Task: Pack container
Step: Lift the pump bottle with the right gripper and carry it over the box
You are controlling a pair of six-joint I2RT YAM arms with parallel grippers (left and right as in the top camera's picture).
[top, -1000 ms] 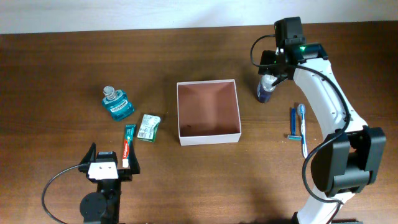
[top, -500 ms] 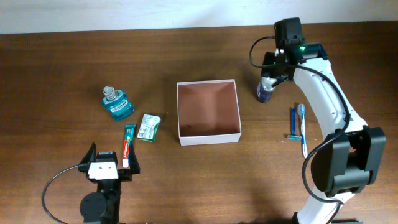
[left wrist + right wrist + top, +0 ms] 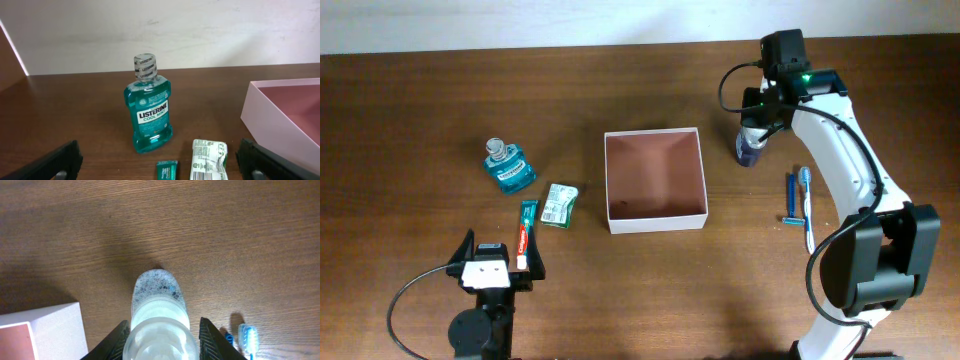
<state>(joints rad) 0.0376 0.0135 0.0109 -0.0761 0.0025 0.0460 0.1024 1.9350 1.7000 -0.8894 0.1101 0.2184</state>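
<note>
Hanging near the container [image 3: 657,218], the right claw [image 3: 163,322] clasps a bottle [image 3: 155,287].

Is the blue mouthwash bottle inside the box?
No, the mouthwash bottle stands on the table to the left of the container, well apart from it.

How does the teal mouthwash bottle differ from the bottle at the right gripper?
The mouthwash bottle holds teal liquid and carries a Listerine label. The speckled bottle looks dark blue at the base and pale on top, with no label visible. The mouthwash bottle stands free, left of the container. The speckled bottle is to its right, between the fingers of the right gripper. Both look upright and are outside the container.
</note>
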